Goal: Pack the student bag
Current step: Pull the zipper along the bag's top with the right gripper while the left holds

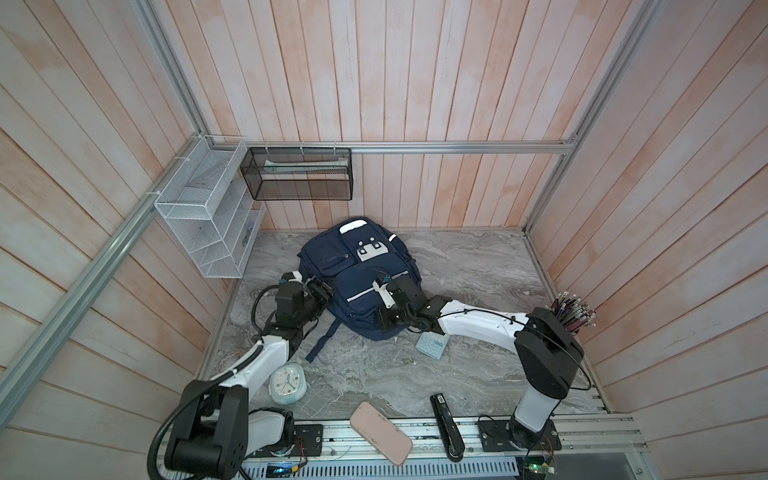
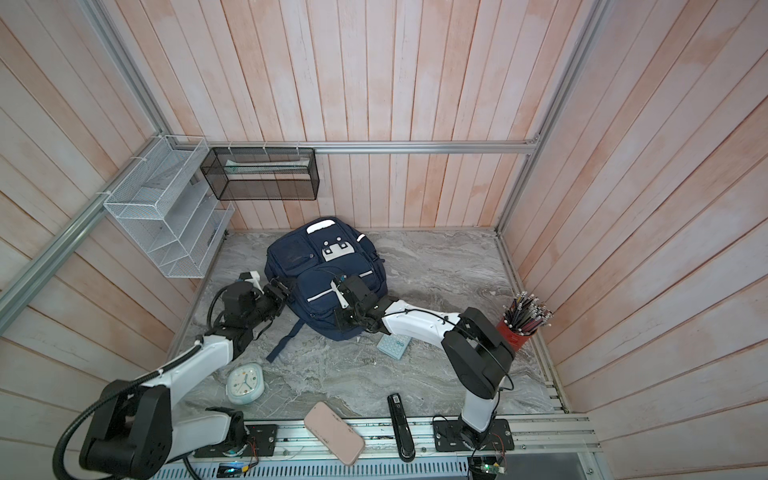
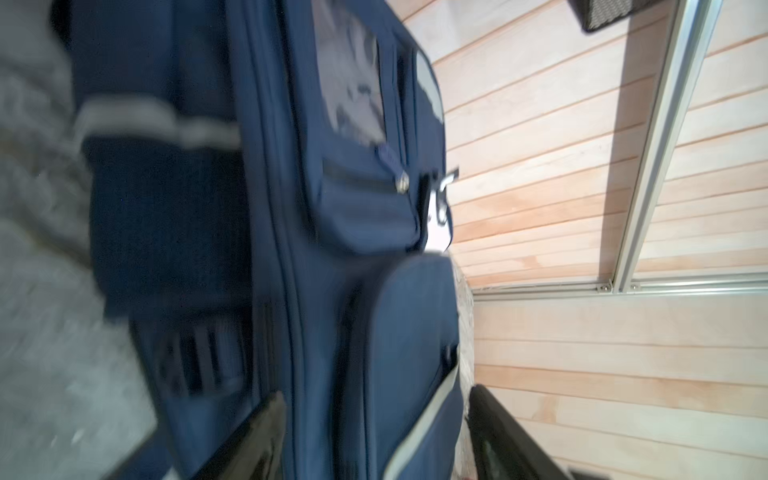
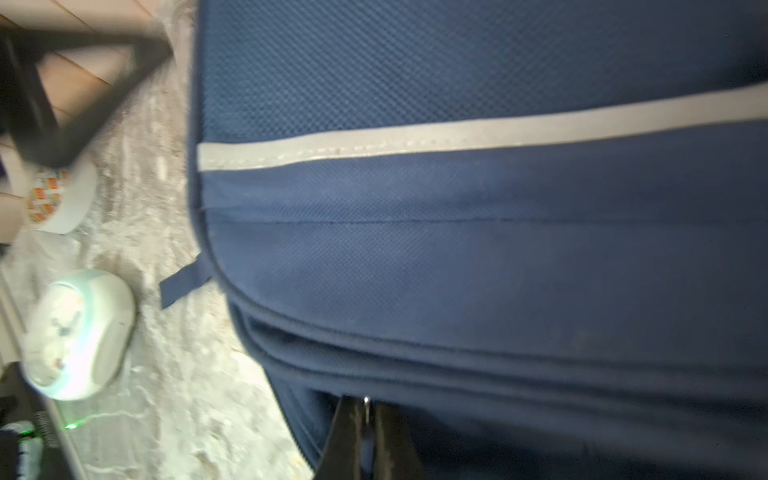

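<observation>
- The clock (image 1: 288, 381) sits near left on the bench (image 1: 478, 266), well apart from the bag. It probably waits to be packed, so any sweep on that side should stay off it.
- The left tool (image 1: 323, 292) stands at the left flank of the student bag, its jaws wide apart with the bag's side edge between them. The wrist view shows a gap at one finger, so it has hold of nothing.
- The student bag (image 1: 357, 270) lies flat, front up, in the middle of the bench toward the far side, its top pointing far.
- The right tool (image 4: 366, 415) is at the bag's near right corner, its jaws pinched together on the small metal zipper pull (image 4: 366, 402).
- The step in hand looks like unzipping. To do it well, close the left tool on the flank first to anchor the fabric. Then draw the pull along the zip track, low and steady. An upward tug would likely make the soft bag bunch or slide.
- The light-blue calculator (image 1: 432, 345) lies just beside the bag's near right corner, so the pull's path should avoid brushing it.
</observation>
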`<state>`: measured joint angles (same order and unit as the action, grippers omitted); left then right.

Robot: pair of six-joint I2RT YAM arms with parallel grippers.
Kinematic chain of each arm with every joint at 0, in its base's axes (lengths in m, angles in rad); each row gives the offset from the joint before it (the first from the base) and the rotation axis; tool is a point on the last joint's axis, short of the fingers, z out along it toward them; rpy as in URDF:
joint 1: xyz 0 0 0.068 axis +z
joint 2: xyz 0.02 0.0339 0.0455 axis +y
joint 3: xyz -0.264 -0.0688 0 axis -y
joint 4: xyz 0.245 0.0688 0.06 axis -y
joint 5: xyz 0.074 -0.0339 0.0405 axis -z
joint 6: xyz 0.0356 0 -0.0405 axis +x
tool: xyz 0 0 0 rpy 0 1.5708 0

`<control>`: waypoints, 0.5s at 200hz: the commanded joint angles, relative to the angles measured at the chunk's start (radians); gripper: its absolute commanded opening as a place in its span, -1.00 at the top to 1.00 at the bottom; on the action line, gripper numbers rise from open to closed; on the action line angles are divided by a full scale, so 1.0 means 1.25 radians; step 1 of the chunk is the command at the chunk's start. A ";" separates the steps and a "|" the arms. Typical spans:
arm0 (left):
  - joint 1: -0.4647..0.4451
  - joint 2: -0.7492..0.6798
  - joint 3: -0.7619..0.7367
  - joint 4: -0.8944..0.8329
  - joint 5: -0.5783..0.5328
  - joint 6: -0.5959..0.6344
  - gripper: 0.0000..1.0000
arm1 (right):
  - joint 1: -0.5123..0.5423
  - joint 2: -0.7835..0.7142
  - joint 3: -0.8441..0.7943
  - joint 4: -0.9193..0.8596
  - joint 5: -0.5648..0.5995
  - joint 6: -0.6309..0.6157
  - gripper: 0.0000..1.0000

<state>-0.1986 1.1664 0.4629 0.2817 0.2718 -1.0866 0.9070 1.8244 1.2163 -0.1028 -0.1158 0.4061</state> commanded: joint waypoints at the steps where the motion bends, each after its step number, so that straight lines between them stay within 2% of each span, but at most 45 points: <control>1: -0.087 -0.090 -0.087 -0.028 -0.031 -0.078 -0.43 | 0.023 0.056 0.077 0.083 -0.021 0.043 1.00; 24: -0.131 -0.139 -0.119 -0.020 -0.070 -0.111 -0.46 | 0.052 0.088 0.112 0.096 -0.021 0.046 1.00; 56: -0.130 -0.108 -0.089 -0.039 -0.139 -0.065 -0.47 | 0.082 0.085 0.107 0.101 -0.018 0.045 1.00; 75: -0.130 -0.084 -0.078 0.002 -0.159 -0.060 -0.43 | 0.083 0.062 0.071 0.112 -0.023 0.051 1.00; 90: -0.131 -0.039 -0.056 0.005 -0.177 -0.047 -0.22 | 0.083 0.043 0.042 0.117 -0.011 0.045 1.00; 100: -0.121 0.005 -0.047 0.016 -0.156 -0.048 0.18 | 0.082 0.030 0.025 0.121 -0.002 0.041 1.00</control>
<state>-0.3611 1.0924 0.3550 0.2543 0.1120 -1.1732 0.9989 1.9247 1.2907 0.0029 -0.1280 0.4572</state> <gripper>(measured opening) 0.586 0.063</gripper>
